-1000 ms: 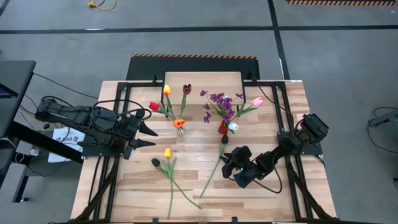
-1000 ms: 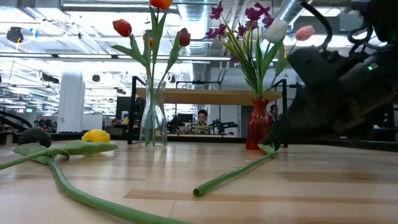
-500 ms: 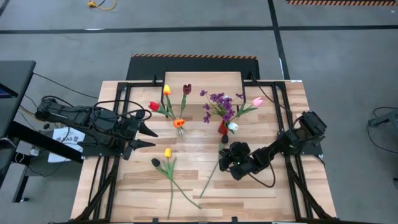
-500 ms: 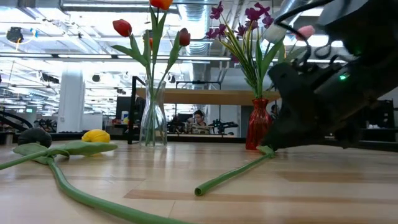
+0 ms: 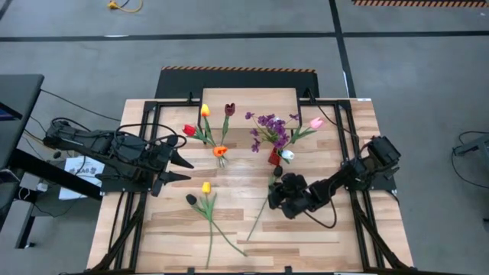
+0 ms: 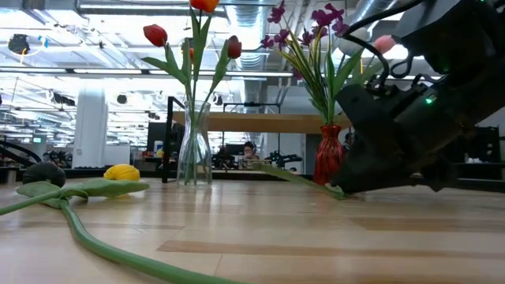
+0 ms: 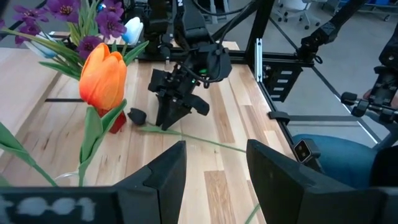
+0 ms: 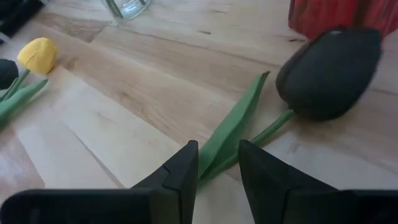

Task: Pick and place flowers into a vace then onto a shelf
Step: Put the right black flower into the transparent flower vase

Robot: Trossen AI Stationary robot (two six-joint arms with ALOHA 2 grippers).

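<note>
A dark maroon tulip (image 8: 329, 71) lies with its head on the table beside the red vase (image 5: 273, 156), which holds the purple sprig and the pink and white tulips. My right gripper (image 8: 217, 174) is part open around this tulip's stem, low over the table's middle (image 5: 273, 197). A clear glass vase (image 6: 193, 150) holds yellow, red, maroon and orange tulips. A yellow tulip (image 5: 205, 187) and a dark one (image 5: 192, 199) lie on the table with their stems crossing. The shelf (image 5: 250, 99) stands at the far edge. My left gripper (image 5: 186, 168) hangs open at the table's left side. My right gripper straddles the maroon tulip's stem (image 8: 219, 160) a little below the head, together with the base of its leaf (image 8: 239, 118). The fingers slant down from the table's right and lie across the stem. The head rests on the table, and the cut end (image 6: 264, 166) is raised.
Black frame rails run along the table's left and right sides (image 5: 353, 206). Bare wood lies along the near edge and between the two vases and the loose tulips. In the low view, people sit in the room behind the table.
My right gripper has moved toward the table's left and far edge, down onto the maroon tulip's stem. The stem lay flat on the table before. Now its cut end has tipped up off the wood while the head stays by the red vase.
</note>
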